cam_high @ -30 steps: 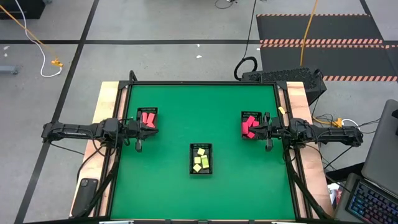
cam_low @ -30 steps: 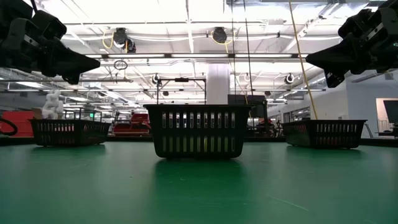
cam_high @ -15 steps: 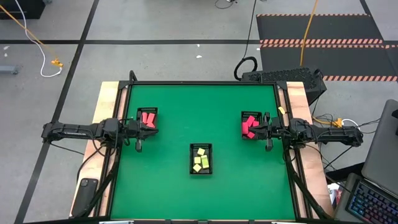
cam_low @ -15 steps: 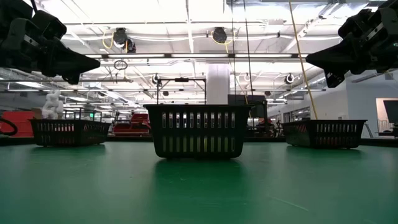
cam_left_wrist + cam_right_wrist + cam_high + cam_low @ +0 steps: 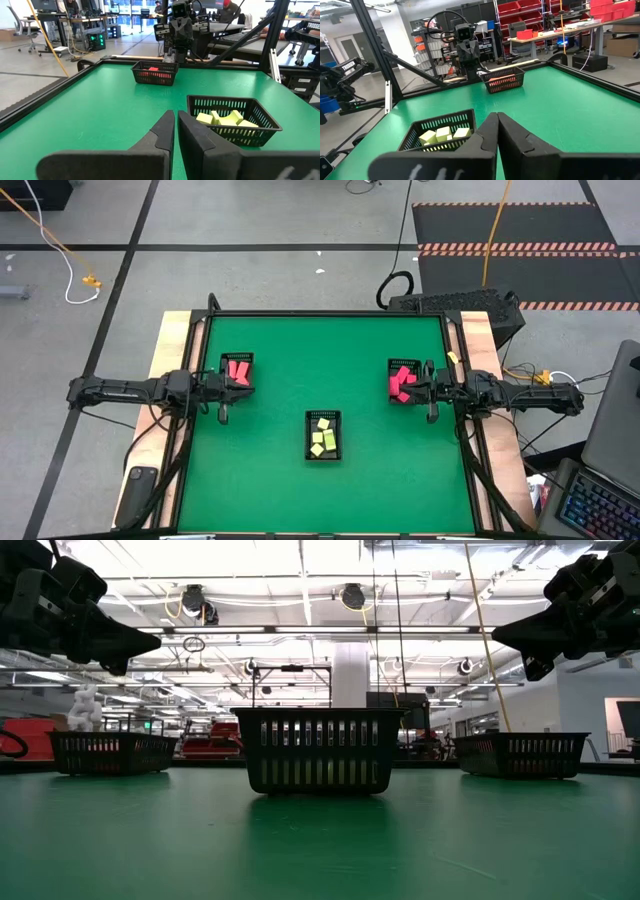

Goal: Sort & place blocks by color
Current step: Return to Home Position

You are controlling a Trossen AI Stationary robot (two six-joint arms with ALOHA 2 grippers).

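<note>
Three black slotted trays stand on the green table. The left tray (image 5: 237,368) holds salmon-orange blocks (image 5: 503,82). Pink-red blocks (image 5: 402,380) fill the right tray (image 5: 391,366), and pale yellow blocks (image 5: 322,438) lie in the centre tray (image 5: 322,452), nearer the near edge. My left gripper (image 5: 176,114) hovers shut above the near edge of the left tray, pointing toward the table's right. My right gripper (image 5: 495,116) hovers shut over the right tray, pointing toward the table's left. Neither holds anything.
Open green mat lies between the trays and along the near side (image 5: 320,500). A raised black rim (image 5: 325,313) frames the table. In the low view both grippers (image 5: 140,640) (image 5: 505,635) hang well above the tray tops (image 5: 318,712).
</note>
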